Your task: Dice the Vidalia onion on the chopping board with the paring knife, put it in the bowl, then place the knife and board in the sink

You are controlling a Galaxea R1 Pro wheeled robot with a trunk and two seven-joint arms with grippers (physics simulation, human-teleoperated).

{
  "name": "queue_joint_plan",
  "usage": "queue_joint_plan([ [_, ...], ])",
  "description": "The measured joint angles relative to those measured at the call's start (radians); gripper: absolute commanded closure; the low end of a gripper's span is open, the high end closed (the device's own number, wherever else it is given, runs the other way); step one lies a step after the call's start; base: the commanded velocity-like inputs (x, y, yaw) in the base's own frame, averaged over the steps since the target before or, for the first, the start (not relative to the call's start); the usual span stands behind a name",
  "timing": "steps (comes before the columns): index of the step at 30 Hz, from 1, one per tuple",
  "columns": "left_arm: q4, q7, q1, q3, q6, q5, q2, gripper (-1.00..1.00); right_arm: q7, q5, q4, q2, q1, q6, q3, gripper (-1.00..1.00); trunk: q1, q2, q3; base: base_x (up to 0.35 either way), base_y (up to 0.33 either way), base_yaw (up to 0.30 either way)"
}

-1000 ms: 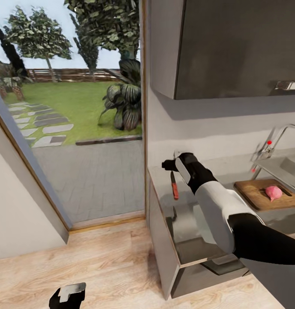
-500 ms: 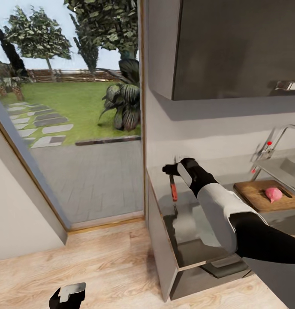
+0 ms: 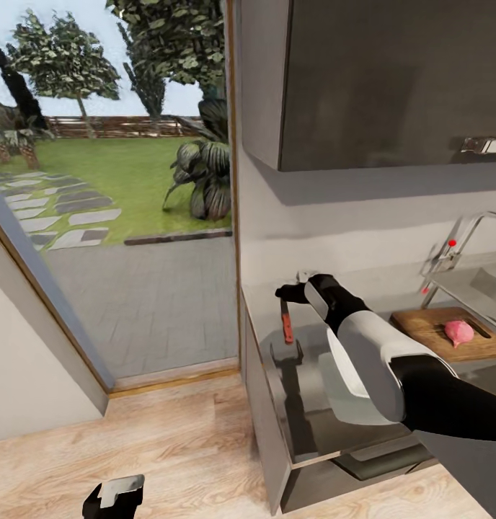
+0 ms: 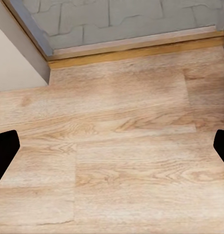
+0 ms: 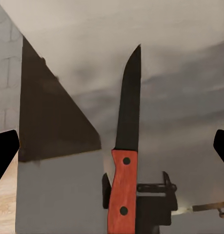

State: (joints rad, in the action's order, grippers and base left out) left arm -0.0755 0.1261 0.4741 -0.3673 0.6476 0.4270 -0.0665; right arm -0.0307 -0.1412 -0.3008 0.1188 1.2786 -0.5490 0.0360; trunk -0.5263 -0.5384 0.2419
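Since a second ago the right gripper (image 3: 291, 293) has moved slightly down, closer to the knife's handle, and the head camera has swung a little, so the cabinet and counter sit differently in the head view. The knife lies flat on the countertop (image 3: 316, 418) close to its left end, near the back wall, red handle toward the front edge and dark blade toward the wall. In the right wrist view the knife (image 5: 125, 156) lies between the two widely parted fingers, neither of them touching it. The left gripper (image 3: 114, 497) hangs low over the wood floor (image 4: 116, 146), its fingers wide apart and empty.

Further along the countertop toward the sink (image 3: 479, 281), the board (image 3: 439, 331) carries the whole, uncut pink onion (image 3: 458, 332), so dicing has not begun.

The step in hand looks like picking up the knife. To do it well, the right gripper should come straight down centred on the red handle, not the blade, with its closing line across the handle's width. It should close only once the fingertips reach the countertop, because so thin an object slips easily from a high pinch.
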Motion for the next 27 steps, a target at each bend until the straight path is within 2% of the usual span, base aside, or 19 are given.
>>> queue_joint_plan([
  [9,0.000,0.000,0.000,0.000,0.000,0.000,0.000,-1.00,-0.002,0.000,0.034,0.001,0.000,0.025,0.000,-1.00,0.000,0.000,0.000,0.001,-0.001,0.000],
  [27,0.000,0.000,0.000,0.000,0.000,0.000,0.000,-1.00,-0.007,0.006,0.063,0.002,-0.001,0.027,0.001,-1.00,0.000,0.000,0.000,0.000,0.000,0.000],
])
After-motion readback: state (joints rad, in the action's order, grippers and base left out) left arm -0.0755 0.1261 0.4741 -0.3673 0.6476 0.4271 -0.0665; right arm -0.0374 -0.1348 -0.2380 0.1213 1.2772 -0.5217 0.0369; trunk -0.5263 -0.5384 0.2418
